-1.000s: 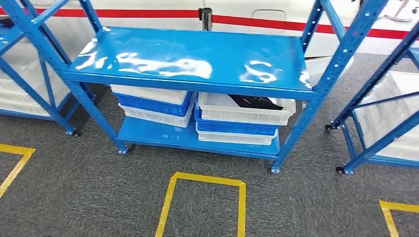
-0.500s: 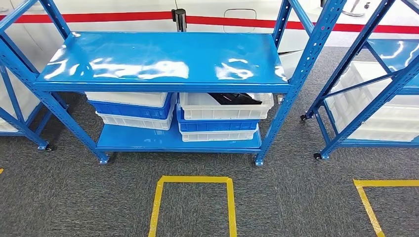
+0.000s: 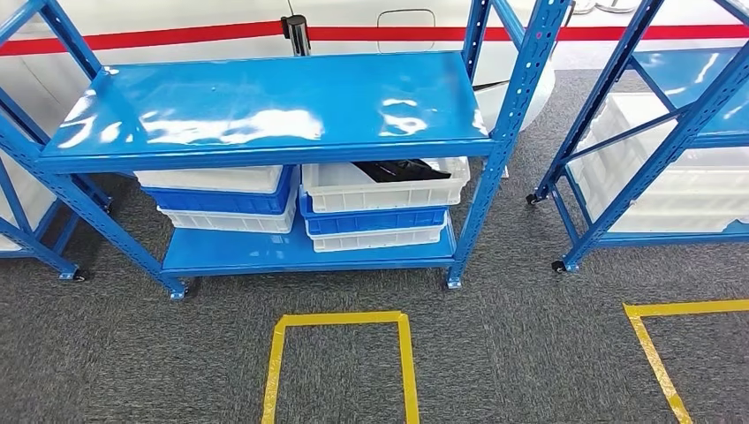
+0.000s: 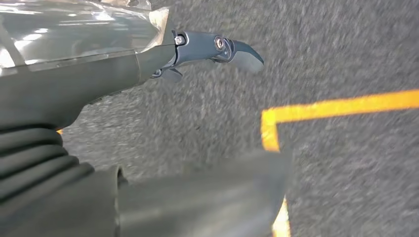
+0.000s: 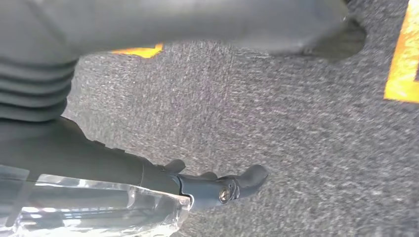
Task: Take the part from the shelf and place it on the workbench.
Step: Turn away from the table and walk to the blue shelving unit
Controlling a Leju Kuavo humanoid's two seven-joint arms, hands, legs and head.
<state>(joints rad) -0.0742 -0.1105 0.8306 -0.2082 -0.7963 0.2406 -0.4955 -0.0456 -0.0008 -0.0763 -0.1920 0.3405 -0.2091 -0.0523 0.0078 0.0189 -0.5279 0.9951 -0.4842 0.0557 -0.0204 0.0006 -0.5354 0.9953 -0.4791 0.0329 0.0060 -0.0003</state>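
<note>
A black part (image 3: 402, 170) lies in the top white bin (image 3: 389, 196) of a stack on the lower level of the blue shelf (image 3: 265, 106) ahead of me; the upper board hides most of it. My left hand (image 4: 99, 79) hangs over grey carpet, fingers (image 4: 232, 49) stretched out and apart from the thumb (image 4: 207, 192), holding nothing. My right hand (image 5: 99, 163) also hangs over the carpet with its fingers (image 5: 237, 185) extended and nothing in it.
White and blue bins (image 3: 221, 196) are stacked to the left of the part's bin. A second blue rack (image 3: 671, 177) with white crates stands at the right, another (image 3: 18, 203) at the left edge. Yellow tape squares (image 3: 340, 320) mark the carpet before the shelf.
The whole picture has shifted: the shelf now sits further left and the right-hand rack shows more, so the camera has moved. Nothing on the shelf has moved.
</note>
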